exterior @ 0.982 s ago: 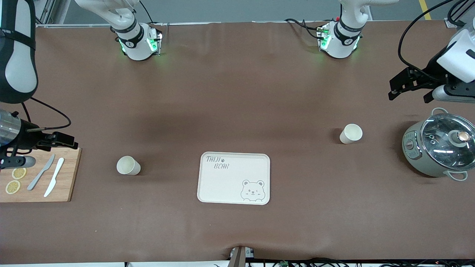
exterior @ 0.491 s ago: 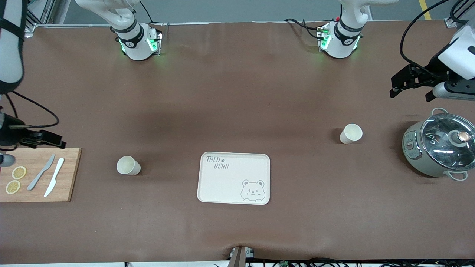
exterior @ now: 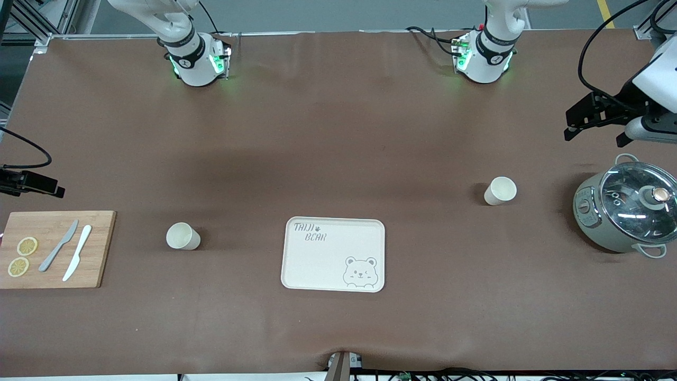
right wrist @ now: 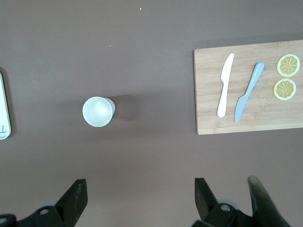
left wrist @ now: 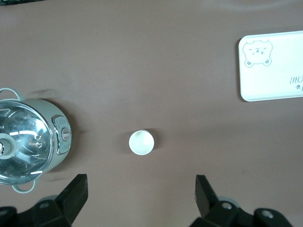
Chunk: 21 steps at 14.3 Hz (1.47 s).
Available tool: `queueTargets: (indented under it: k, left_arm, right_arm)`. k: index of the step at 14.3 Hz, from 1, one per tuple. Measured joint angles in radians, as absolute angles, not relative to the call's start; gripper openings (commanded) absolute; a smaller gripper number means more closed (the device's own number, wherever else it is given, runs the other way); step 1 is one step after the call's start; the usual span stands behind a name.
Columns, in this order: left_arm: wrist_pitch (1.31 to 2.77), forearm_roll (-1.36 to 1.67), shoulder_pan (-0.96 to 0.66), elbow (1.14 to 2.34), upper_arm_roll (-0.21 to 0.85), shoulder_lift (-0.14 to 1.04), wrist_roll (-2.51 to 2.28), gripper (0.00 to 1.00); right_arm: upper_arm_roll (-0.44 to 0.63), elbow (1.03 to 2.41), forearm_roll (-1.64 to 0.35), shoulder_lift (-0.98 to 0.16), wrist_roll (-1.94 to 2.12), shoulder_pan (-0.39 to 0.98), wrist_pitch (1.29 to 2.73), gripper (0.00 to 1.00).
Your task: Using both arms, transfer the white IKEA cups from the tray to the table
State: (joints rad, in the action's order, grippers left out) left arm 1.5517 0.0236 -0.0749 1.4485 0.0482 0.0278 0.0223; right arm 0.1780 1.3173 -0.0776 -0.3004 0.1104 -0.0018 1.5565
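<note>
Two white IKEA cups stand upright on the brown table. One cup [exterior: 183, 236] [right wrist: 98, 111] is toward the right arm's end, between the cutting board and the bear tray [exterior: 333, 254]. The other cup [exterior: 500, 190] [left wrist: 141, 142] is toward the left arm's end, beside the pot. My left gripper [exterior: 592, 132] [left wrist: 140, 198] hangs open and empty over bare table by the pot. My right gripper [exterior: 39, 184] [right wrist: 139, 198] is open and empty at the table's edge, over bare table by the cutting board. Neither gripper touches a cup.
A lidded grey-green pot [exterior: 627, 211] [left wrist: 28, 142] stands at the left arm's end. A wooden cutting board [exterior: 55, 248] [right wrist: 248, 87] at the right arm's end carries two knives [exterior: 69, 251] and two lemon slices [exterior: 22, 256].
Both arms have drawn outward toward their own ends of the table; the right arm's big links have left the front view. The cups and tray have not moved.
</note>
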Motion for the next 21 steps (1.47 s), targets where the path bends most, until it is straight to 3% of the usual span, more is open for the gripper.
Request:
queueTargets:
  k: [10, 21]
  left_arm:
    - [1.559, 0.023, -0.072, 1.448, 0.047, 0.028, 0.022, 1.00]
    - [1.551, -0.020, -0.074, 1.453, 0.052, 0.030, 0.079, 1.00]
  right_arm:
    - [0.164, 1.315, -0.039, -0.299, 0.110, 0.037, 1.588, 1.00]
    - [0.164, 1.408, -0.038, -0.259, 0.101, 0.058, 1.668, 1.00]
